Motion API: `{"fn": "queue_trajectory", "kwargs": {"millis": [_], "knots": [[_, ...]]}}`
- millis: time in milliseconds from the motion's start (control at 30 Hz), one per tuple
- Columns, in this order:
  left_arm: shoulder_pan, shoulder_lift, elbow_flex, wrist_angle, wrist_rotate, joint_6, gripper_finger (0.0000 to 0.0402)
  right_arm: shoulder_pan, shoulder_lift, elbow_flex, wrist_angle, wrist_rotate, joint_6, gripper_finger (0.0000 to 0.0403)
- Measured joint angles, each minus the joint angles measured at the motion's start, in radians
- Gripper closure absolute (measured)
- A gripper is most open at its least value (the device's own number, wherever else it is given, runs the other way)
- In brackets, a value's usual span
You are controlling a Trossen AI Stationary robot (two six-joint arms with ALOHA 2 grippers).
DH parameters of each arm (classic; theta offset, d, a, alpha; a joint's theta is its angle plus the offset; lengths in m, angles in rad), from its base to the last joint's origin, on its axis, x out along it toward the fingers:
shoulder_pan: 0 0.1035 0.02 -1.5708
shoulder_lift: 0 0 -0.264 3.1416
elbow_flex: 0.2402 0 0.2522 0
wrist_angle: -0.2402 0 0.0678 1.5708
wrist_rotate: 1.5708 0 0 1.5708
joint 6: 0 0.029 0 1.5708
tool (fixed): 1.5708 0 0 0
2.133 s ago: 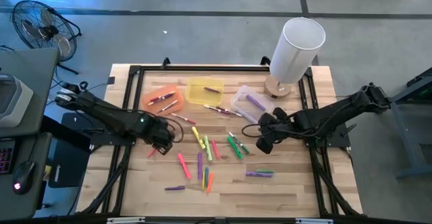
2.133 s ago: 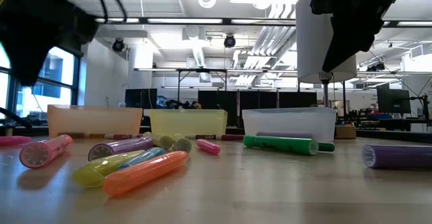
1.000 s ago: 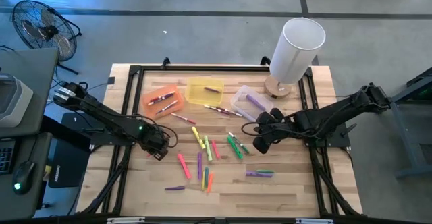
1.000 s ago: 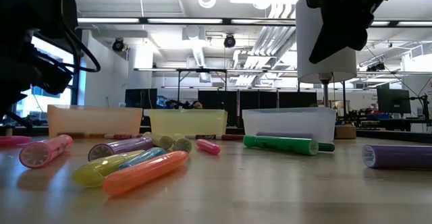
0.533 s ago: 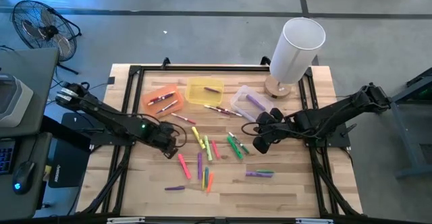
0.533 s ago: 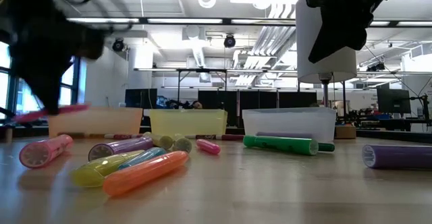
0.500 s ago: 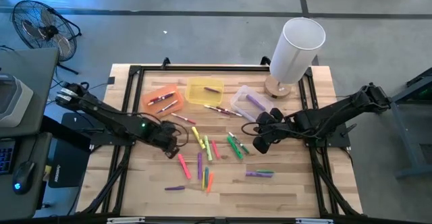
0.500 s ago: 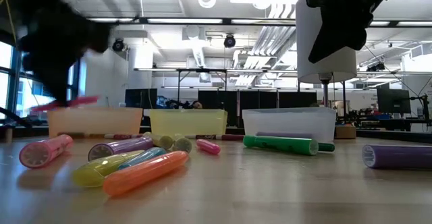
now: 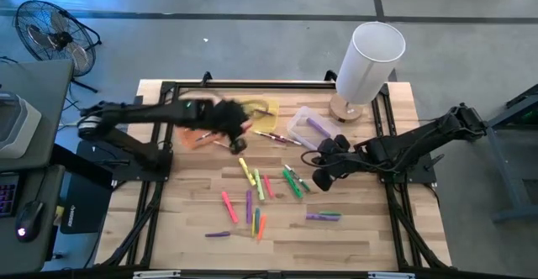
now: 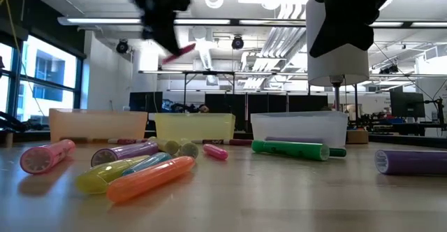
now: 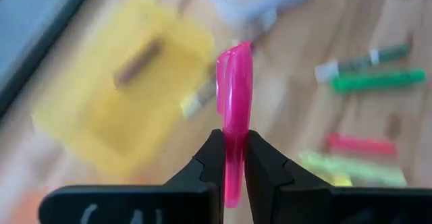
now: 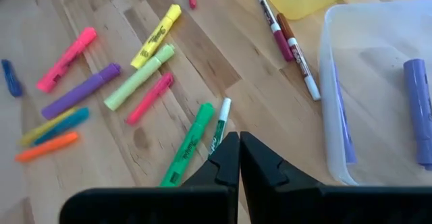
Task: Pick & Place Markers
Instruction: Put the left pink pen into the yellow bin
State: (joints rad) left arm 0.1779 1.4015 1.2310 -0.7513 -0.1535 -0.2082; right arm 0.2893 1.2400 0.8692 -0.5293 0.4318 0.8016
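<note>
Several markers (image 9: 261, 191) in pink, yellow, green, purple and orange lie flat on the table's middle; the right wrist view shows them too (image 12: 145, 75). My left gripper (image 9: 234, 134) hovers high by the orange bin (image 9: 195, 128) and yellow bin (image 9: 256, 111), shut on a pink marker (image 11: 234, 82). In the low view this gripper (image 10: 162, 19) stands well above the bins. My right gripper (image 9: 320, 178) is shut and empty, raised over the green markers (image 12: 189, 146) near the clear bin (image 9: 311, 128). My left gripper pinches the pink marker between its two fingers (image 11: 210, 153) at the marker's rear part (image 11: 233, 126). The marker lies along the fingers and sticks out past their tips. It is lifted clear of the table and, in the low view, slants below the gripper (image 10: 179, 52).
A tall white cylinder on a wooden base (image 9: 366, 60) stands at the far right corner. The bins hold a few markers, and thin red pens (image 9: 273, 136) lie in front of them. Bare wood shows along the table's near edge (image 9: 277, 250).
My left gripper took the pink marker off the table's left side, lifted it clear, and swung up and toward the far edge and right, ending over the orange and yellow bins. The right gripper stayed nearly still.
</note>
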Motion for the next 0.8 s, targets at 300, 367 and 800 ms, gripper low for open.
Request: {"fn": "queue_trajectory", "kwargs": {"millis": [300,367,800], "knots": [[0.216,0.325,0.206,-0.026,0.058,0.356,0.0376,0.0,0.0,0.0,0.004,0.044,0.075,0.0402],[0.249,0.389,0.25,-0.037,0.08,0.389,0.0373,0.0,0.0,0.0,0.004,0.063,0.081,0.0402],[0.313,0.559,0.329,-0.119,0.086,0.413,0.0328,-0.001,0.0,0.0,0.001,0.091,0.118,0.0402]]}}
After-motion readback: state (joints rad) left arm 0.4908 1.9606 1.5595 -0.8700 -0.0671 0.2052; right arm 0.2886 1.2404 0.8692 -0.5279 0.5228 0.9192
